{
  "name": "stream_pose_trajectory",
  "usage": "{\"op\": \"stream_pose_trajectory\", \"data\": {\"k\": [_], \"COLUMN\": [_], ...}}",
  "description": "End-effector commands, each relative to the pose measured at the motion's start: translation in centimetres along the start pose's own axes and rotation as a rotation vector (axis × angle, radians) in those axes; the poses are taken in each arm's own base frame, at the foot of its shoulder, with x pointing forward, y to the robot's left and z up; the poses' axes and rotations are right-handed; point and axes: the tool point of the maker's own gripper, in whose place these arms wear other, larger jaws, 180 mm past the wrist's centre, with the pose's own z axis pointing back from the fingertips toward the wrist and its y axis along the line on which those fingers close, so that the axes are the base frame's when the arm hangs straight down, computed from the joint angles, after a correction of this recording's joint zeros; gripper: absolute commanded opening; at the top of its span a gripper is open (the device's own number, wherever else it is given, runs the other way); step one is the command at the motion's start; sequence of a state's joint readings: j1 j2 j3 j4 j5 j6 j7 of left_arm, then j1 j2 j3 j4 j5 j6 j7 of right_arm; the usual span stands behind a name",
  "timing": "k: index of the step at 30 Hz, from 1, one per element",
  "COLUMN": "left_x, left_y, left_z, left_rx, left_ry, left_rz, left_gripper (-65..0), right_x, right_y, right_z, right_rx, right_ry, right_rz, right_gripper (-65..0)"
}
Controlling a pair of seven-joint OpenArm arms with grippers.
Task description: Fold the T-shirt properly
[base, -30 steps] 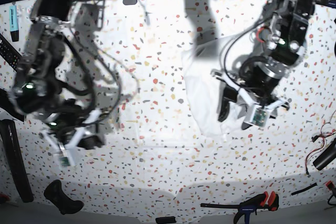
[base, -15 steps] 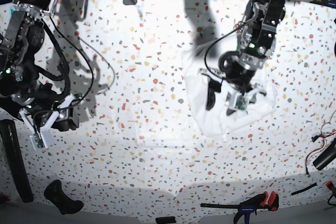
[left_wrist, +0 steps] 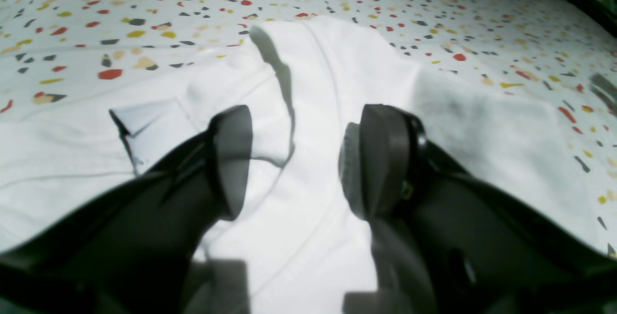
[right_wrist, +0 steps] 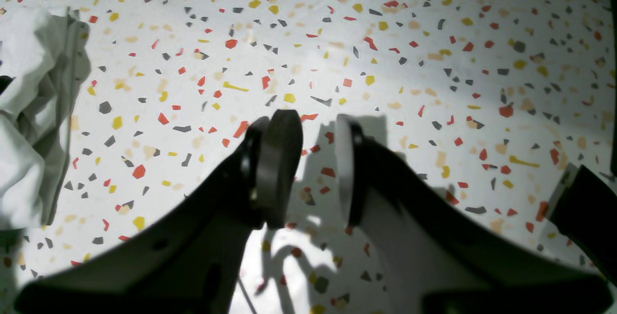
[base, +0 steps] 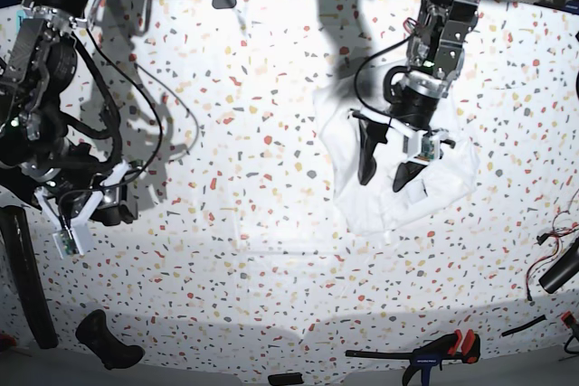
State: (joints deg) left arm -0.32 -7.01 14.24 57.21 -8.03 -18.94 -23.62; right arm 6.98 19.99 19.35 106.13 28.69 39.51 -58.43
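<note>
Work surface (base: 271, 250): a white top speckled with red, yellow and grey flecks, filling most of the base view. Lying directly on it, right of centre, is the T-shirt (base: 380, 196), plain white and rumpled into an irregular heap (in the left wrist view its cloth (left_wrist: 308, 126) shows creases and an overlapped layer; in the right wrist view an edge of it (right_wrist: 29, 111) sits at the far left, with bare speckled surface (right_wrist: 434, 39) beside it). Along the near edge lie a black-handled clamp with red trigger (base: 434, 350), a dark curved handle-like object (base: 107, 341) and a small black piece (base: 286, 379). At the left edge lies a turquoise marker (base: 23, 38).
</note>
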Motion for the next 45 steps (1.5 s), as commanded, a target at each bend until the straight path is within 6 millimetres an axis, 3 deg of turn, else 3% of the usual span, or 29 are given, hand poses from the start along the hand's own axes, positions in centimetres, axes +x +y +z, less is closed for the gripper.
{"op": "stream_pose_trajectory", "data": {"k": [1, 12, 17, 24, 27, 30, 35, 38, 41, 45], "left_x": [-4.0, 3.5, 9.1, 13.3, 16.0, 17.5, 17.5, 16.7, 16.0, 14.6], "left_y": [-1.7, -4.0, -5.2, -7.6, -6.1, -2.6, 4.3, 7.1, 8.2, 7.0], "left_z": [1.1, -0.7, -1.0, -0.1, 0.6, 1.3, 4.2, 7.2, 10.7, 15.1], "left_rx": [-0.062, -0.152, -0.195, -0.219, -0.156, -0.058, 0.112, 0.209, 0.279, 0.296], "left_ry": [0.175, 0.010, -0.076, 0.070, 0.044, 0.045, 0.089, 0.113, 0.148, 0.231], "left_rz": [0.028, -0.032, -0.114, -0.280, -0.374, -0.340, -0.185, -0.158, -0.168, -0.158], "left_gripper": [-30.5, -30.6, -30.6, -30.6, -30.6, -30.6, -30.6, -30.6, -30.6, -30.7], "right_x": [1.7, 2.2, 2.9, 2.8, 2.2, 1.3, -0.4, -1.9, -3.8, -6.1], "right_y": [-0.5, -0.4, 0.3, 0.5, 0.6, 0.7, 1.3, 1.7, 2.5, 3.9], "right_z": [0.5, 0.6, 0.6, 0.6, 0.5, 0.8, 1.5, 1.7, 1.8, 2.6], "right_rx": [-0.011, -0.008, 0.035, 0.047, 0.047, 0.068, 0.125, 0.139, 0.153, 0.175], "right_ry": [-0.052, -0.079, -0.123, -0.114, -0.083, -0.036, 0.016, 0.052, 0.097, 0.151], "right_rz": [0.029, 0.012, -0.037, -0.043, -0.042, -0.040, -0.044, -0.051, -0.064, -0.065], "right_gripper": [-48.6, -48.6, -48.6, -48.6, -48.6, -48.6, -48.6, -48.6, -48.6, -48.6]}}
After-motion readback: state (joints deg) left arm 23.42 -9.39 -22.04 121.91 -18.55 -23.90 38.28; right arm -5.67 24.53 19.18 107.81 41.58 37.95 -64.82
